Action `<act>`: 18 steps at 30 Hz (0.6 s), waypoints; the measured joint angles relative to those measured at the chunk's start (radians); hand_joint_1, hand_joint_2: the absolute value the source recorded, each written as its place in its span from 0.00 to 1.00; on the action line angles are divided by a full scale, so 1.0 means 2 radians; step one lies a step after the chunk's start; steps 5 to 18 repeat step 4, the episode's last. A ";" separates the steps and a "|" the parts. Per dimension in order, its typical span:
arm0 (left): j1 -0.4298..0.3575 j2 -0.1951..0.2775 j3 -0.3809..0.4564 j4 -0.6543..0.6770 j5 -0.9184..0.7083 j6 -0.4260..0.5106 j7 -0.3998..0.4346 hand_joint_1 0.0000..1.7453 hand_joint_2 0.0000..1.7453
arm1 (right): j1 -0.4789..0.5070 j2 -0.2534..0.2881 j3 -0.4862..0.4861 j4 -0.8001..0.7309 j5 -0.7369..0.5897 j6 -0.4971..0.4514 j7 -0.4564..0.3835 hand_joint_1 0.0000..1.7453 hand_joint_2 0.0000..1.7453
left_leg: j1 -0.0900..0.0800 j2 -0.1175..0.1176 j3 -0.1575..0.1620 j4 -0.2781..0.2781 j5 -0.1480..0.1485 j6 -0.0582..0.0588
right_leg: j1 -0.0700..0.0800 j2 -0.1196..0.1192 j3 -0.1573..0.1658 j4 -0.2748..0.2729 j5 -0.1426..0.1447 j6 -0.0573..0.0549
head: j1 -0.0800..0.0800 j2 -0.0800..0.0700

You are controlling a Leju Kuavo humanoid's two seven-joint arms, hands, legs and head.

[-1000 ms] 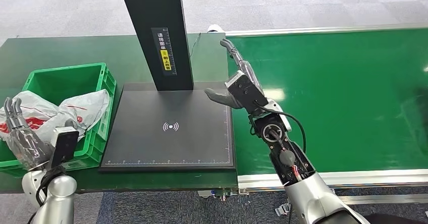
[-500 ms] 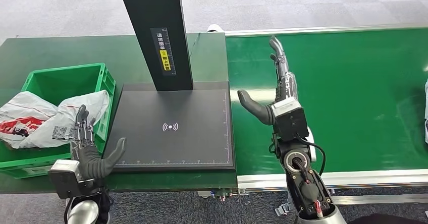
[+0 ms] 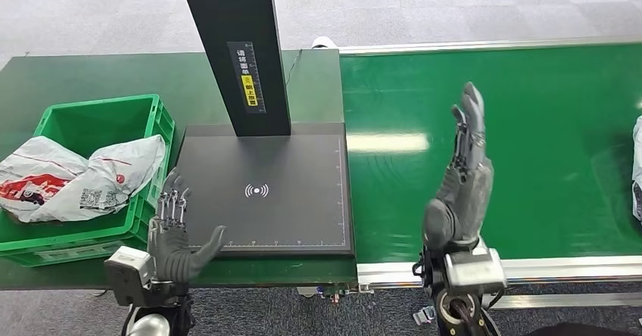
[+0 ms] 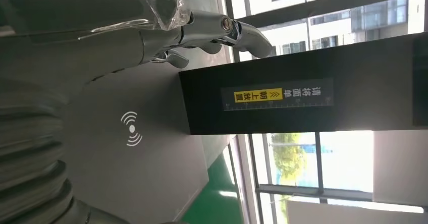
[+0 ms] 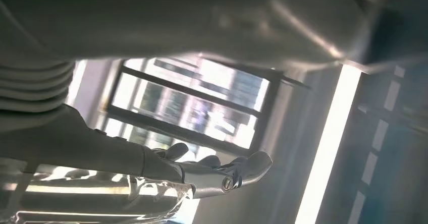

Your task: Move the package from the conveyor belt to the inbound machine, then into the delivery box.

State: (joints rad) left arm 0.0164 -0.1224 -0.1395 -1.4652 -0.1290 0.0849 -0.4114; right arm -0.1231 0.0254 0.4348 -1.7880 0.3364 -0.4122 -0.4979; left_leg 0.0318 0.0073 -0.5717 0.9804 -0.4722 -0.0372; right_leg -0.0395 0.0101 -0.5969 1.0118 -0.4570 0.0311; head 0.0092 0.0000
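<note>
Right now my left hand (image 3: 176, 238) hovers at the front left corner of the black inbound machine (image 3: 257, 192), its fingers (image 3: 172, 203) spread apart and holding nothing, thumb pointing out over the scanning plate. My right hand (image 3: 462, 185) is raised over the green conveyor belt (image 3: 530, 124), fingers extended upward and apart, also empty. One package (image 3: 76, 177), a crumpled white-grey bag with red print and a code label, lies in the green delivery box (image 3: 98, 116) at the left of the dark green worktop (image 3: 91, 75), draped over the box's left rim. At the far right edge of the belt a sliver of another white package (image 3: 636, 169) shows. The machine's black post (image 3: 235, 48) carries a yellow label.
</note>
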 joint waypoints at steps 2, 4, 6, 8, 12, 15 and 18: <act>-0.009 -0.006 -0.013 0.010 -0.005 0.016 0.005 0.00 1.00 | 0.017 0.002 0.014 -0.028 0.000 -0.039 -0.032 0.00 0.00 | 0.000 0.000 0.000 0.000 0.000 0.000 | 0.000 0.000 0.000 0.000 0.000 0.000 | 0.000 0.000; -0.016 -0.009 -0.020 0.017 -0.007 0.026 0.010 0.00 1.00 | 0.026 0.002 0.027 -0.048 0.000 -0.068 -0.049 0.00 0.00 | 0.000 0.001 0.000 0.000 0.000 0.000 | 0.000 0.000 0.000 0.000 0.000 0.000 | 0.000 0.000; -0.016 -0.009 -0.020 0.017 -0.007 0.026 0.010 0.00 1.00 | 0.026 0.002 0.027 -0.048 0.000 -0.068 -0.049 0.00 0.00 | 0.000 0.001 0.000 0.000 0.000 0.000 | 0.000 0.000 0.000 0.000 0.000 0.000 | 0.000 0.000; -0.016 -0.009 -0.020 0.017 -0.007 0.026 0.010 0.00 1.00 | 0.026 0.002 0.027 -0.048 0.000 -0.068 -0.049 0.00 0.00 | 0.000 0.001 0.000 0.000 0.000 0.000 | 0.000 0.000 0.000 0.000 0.000 0.000 | 0.000 0.000; -0.016 -0.009 -0.020 0.017 -0.007 0.026 0.010 0.00 1.00 | 0.026 0.002 0.027 -0.048 0.000 -0.068 -0.049 0.00 0.00 | 0.000 0.001 0.000 0.000 0.000 0.000 | 0.000 0.000 0.000 0.000 0.000 0.000 | 0.000 0.000; -0.016 -0.009 -0.020 0.017 -0.007 0.026 0.010 0.00 1.00 | 0.026 0.002 0.027 -0.048 0.000 -0.068 -0.049 0.00 0.00 | 0.000 0.001 0.000 0.000 0.000 0.000 | 0.000 0.000 0.000 0.000 0.000 0.000 | 0.000 0.000; -0.016 -0.009 -0.020 0.017 -0.007 0.026 0.010 0.00 1.00 | 0.026 0.002 0.027 -0.048 0.000 -0.068 -0.049 0.00 0.00 | 0.000 0.001 0.000 0.000 0.000 0.000 | 0.000 0.000 0.000 0.000 0.000 0.000 | 0.000 0.000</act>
